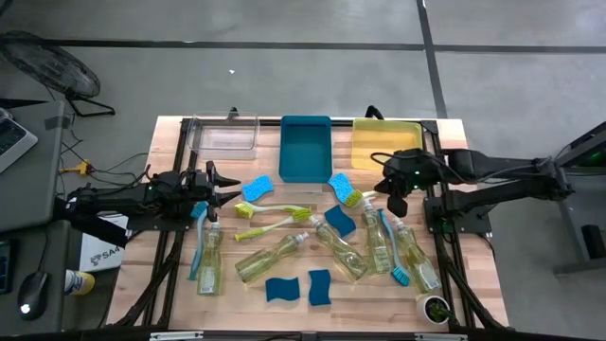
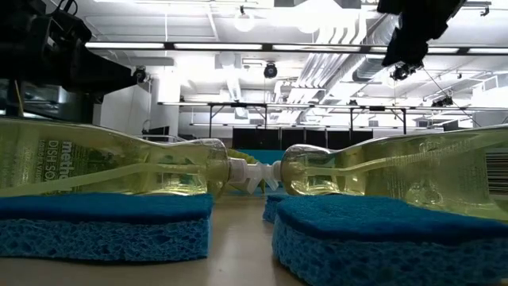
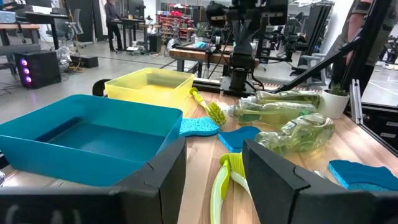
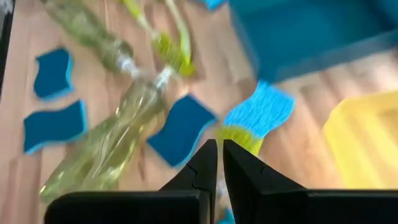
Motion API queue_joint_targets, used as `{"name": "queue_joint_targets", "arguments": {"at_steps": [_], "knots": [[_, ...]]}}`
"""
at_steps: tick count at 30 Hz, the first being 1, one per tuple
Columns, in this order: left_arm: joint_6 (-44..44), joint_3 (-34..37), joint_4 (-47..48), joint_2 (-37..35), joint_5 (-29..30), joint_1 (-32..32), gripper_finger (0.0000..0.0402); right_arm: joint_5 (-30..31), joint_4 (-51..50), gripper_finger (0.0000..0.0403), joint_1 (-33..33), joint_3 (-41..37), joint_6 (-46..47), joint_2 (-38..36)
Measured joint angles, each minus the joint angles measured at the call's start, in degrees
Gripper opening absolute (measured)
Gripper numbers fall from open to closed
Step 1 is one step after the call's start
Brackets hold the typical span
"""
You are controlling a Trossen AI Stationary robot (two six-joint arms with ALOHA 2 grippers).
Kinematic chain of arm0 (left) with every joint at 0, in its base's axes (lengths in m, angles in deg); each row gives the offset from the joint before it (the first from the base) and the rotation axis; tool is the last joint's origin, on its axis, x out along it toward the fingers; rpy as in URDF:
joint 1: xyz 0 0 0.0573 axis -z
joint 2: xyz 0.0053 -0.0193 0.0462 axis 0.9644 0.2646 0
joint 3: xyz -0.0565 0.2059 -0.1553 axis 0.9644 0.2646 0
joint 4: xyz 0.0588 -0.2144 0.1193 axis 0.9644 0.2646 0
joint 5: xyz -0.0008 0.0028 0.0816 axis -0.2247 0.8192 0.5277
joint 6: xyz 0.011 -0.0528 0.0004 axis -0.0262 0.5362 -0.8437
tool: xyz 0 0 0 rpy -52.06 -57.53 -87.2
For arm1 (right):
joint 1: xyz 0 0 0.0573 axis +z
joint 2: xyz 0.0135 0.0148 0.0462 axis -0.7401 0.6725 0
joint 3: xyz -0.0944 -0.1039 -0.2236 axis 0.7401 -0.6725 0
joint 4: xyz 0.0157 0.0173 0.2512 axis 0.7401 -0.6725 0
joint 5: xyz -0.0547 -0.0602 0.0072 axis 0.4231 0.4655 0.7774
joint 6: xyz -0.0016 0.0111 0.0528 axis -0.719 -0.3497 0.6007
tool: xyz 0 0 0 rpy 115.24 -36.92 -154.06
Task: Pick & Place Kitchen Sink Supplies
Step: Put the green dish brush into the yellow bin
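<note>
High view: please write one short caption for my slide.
Soap bottles, sponges and dish brushes scattered before three empty bins; left gripper open, right gripper shut.

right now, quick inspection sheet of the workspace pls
surface: wooden table, black rails along its left edge.
job's things: soap bottles, blue sponges and dish brushes lie scattered mid-table, none in a bin.
clutter: clear bin, teal bin and yellow bin along the far edge.
grippers: left hand open, near the table's left side; right hand shut, empty, above a sponge.
cables: wires on the floor left of the table.
surroundings: person standing far off.
</note>
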Motion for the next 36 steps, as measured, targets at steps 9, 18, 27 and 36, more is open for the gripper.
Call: {"name": "queue_joint_targets", "arguments": {"at_steps": [9,18,27,36], "knots": [[0.0,0.0,0.0,0.0,0.0,0.0,0.0154,-2.2,-11.5,0.0084,-3.2,-0.2,-7.1,6.8],[0.0,0.0,0.0,0.0,0.0,0.0,0.0154,3.0,-11.8,0.0168,-6.5,-0.2,-24.7,13.8],[0.0,0.0,0.0,0.0,0.0,0.0,0.0154,0.8,-4.6,0.0206,-11.0,-5.8,-28.7,20.8],[0.0,0.0,0.0,0.0,0.0,0.0,0.0154,2.1,7.0,0.02,-11.4,-11.9,-30.0,24.2]]}}
